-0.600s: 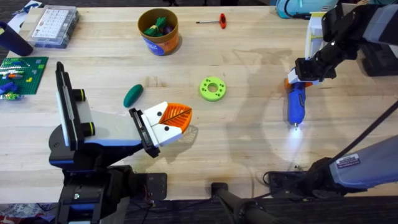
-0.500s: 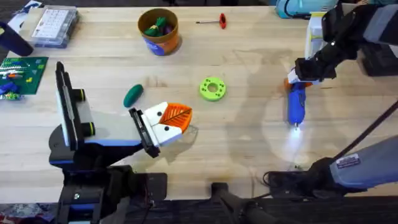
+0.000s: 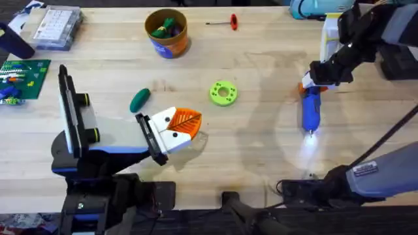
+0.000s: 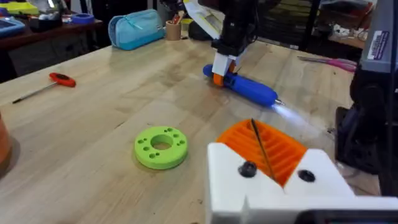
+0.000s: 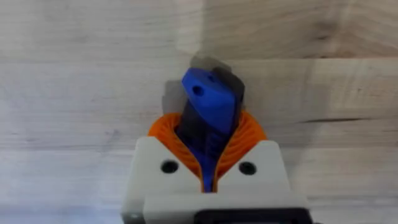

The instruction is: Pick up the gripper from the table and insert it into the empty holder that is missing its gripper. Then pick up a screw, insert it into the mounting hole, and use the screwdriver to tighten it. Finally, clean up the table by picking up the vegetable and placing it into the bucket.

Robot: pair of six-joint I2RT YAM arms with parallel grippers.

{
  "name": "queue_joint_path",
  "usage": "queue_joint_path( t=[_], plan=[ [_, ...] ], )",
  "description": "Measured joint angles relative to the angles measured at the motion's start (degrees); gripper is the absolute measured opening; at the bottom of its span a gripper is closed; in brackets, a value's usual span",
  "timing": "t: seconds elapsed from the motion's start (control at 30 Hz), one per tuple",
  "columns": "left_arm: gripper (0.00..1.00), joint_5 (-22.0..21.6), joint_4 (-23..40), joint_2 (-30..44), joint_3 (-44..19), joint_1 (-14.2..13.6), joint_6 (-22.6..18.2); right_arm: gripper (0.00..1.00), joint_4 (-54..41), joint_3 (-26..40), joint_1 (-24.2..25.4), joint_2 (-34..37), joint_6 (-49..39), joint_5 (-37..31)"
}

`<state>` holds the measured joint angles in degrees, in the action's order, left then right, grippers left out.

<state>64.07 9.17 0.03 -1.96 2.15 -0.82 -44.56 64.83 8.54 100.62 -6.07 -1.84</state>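
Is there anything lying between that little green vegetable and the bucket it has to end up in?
Nothing visible: only bare table lies between the vegetable and the bucket. Toy pieces already sit inside the bucket.

screwdriver [image 5: 209, 118]: lower body hidden between claw pads | bucket [image 3: 166, 32]: contents unclear

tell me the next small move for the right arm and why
Probably lift. The right gripper is shut on the thick blue screwdriver with its orange fingers, yet the tool lies flat on the wooden table, lit tip glowing. The white, orange-faced gripper already sits at the black holder.
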Motion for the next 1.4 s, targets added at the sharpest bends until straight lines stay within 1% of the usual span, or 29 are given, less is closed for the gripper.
queue_joint_path(
  t=[0.13, 0.23, 0.47, 0.57, 0.7, 0.9, 1.07, 1.27, 1.4],
  plan=[
    [0.014, 0.0, 0.0, 0.0, 0.0, 0.0, 0.0, 0.054, -3.0, 2.1, 0.0, -0.4, -0.3, 0.4],
    [0.014, 0.0, 0.0, 0.0, 0.0, 0.0, 0.0, 0.054, -5.5, 5.3, 0.0, -2.1, -0.9, 0.6],
    [0.014, 0.0, 0.0, 0.0, 0.0, 0.0, 0.0, 0.054, -9.3, 15.2, 0.0, -9.3, -3.4, 0.7],
    [0.014, 0.0, 0.0, 0.0, 0.0, 0.0, 0.0, 0.054, -10.6, 19.5, 0.0, -11.3, -4.0, 1.0],
    [0.014, 0.0, 0.0, 0.0, 0.0, 0.0, 0.0, 0.054, -12.9, 26.2, 0.0, -12.1, -4.7, 3.6],
    [0.014, 0.0, 0.0, 0.0, 0.0, 0.0, 0.0, 0.054, -13.8, 35.0, -0.6, -12.0, -4.9, 7.9],
    [0.014, 0.0, 0.0, 0.0, 0.0, 0.0, 0.0, 0.054, -13.7, 41.1, -2.8, -12.0, -4.7, 10.9],
    [0.014, 0.0, 0.0, 0.0, 0.0, 0.0, 0.0, 0.054, -13.1, 47.1, -8.2, -12.0, -4.3, 12.8],
    [0.014, 0.0, 0.0, 0.0, 0.0, 0.0, 0.0, 0.054, -9.9, 49.6, -11.9, -12.0, -2.5, 13.6]
  ],
)
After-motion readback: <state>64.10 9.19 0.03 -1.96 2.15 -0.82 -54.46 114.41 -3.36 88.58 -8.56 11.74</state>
